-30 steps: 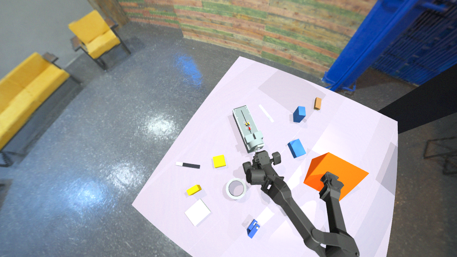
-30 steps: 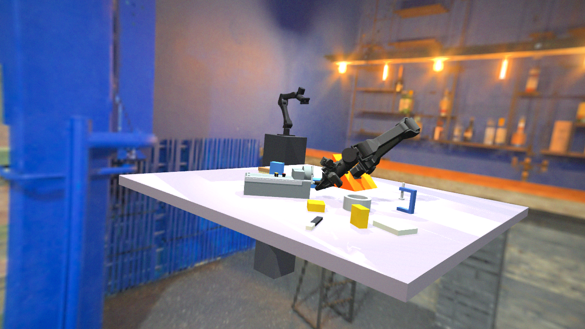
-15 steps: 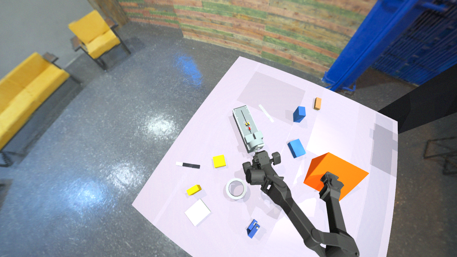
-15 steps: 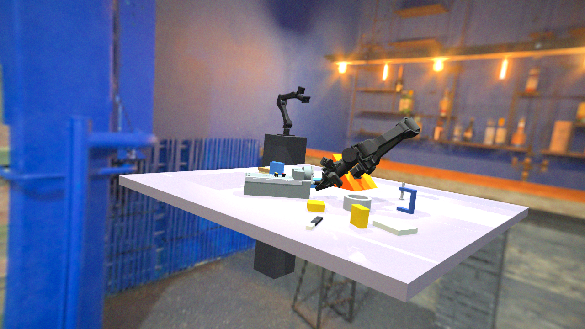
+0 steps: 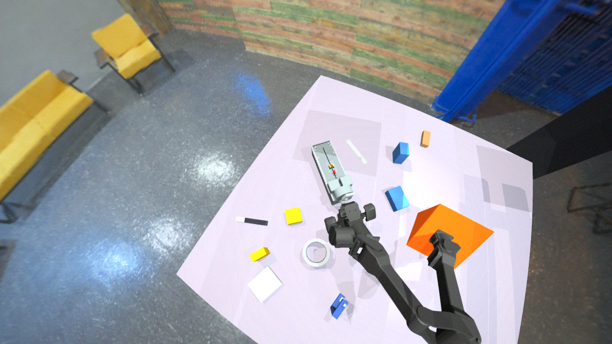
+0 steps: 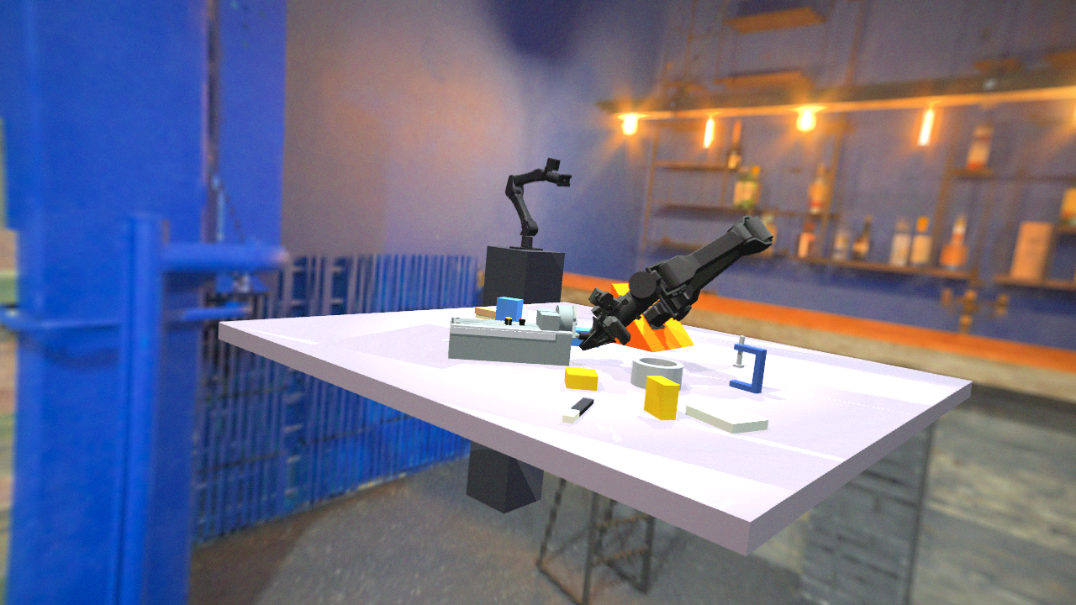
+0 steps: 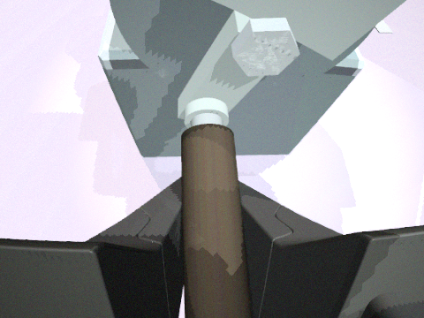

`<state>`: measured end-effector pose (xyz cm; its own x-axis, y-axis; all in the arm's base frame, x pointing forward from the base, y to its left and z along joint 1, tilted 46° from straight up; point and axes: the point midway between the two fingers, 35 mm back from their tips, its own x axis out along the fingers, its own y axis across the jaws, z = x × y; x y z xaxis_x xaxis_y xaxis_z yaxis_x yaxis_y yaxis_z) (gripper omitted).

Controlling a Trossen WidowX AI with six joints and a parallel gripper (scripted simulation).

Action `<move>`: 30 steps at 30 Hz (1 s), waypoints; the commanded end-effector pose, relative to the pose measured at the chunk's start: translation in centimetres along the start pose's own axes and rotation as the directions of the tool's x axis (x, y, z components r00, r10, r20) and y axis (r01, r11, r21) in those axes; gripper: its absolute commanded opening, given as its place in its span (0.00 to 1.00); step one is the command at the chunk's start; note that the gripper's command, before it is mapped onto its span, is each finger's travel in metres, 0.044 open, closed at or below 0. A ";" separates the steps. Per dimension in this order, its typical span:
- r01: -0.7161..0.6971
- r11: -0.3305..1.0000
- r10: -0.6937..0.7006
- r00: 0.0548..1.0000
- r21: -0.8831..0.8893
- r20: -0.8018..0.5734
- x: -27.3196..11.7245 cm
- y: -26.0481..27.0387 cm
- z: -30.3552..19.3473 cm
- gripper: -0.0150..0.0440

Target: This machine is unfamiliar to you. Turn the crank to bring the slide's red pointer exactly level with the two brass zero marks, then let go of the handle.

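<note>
The grey machine point(image 5: 323, 167) point(image 6: 496, 348) stands on the table. Its red pointer point(image 5: 334, 172) sits in the slot a little toward the crank end from the brass zero marks point(image 5: 331, 165), not level with them. In the wrist view the crank arm point(image 7: 208, 72) runs from the hexagonal hub point(image 7: 267, 48) down and left to the handle's collar. My gripper point(image 7: 205, 186) point(image 6: 580, 345) is shut on the brown crank handle point(image 7: 209, 172), one finger on each side. In the top view the handle is hidden by the gripper.
A yellow block point(image 5: 293, 216) and a grey ring point(image 5: 315, 265) lie near the arm. Blue blocks point(image 5: 397, 198) point(image 5: 400, 153) and a large orange block point(image 5: 466, 226) are to the right. A white strip point(image 5: 356, 151) lies beside the machine. A blue clamp point(image 5: 338, 308) stands near the front.
</note>
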<state>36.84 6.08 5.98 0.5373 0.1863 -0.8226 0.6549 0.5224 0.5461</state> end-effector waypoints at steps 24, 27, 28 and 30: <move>-0.022 1.000 0.022 1.000 -0.001 0.006 -0.4 1.0 0.3 0.25; -0.022 1.000 0.022 1.000 -0.001 0.006 -0.4 1.0 0.4 0.25; -0.022 1.000 0.022 1.000 -0.001 0.006 -0.5 1.0 0.4 0.25; -0.022 1.000 0.022 1.000 -0.001 0.006 -0.5 1.0 0.4 0.25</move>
<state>36.97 6.13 6.23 0.5370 0.1869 -0.8226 0.6545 0.5229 0.5460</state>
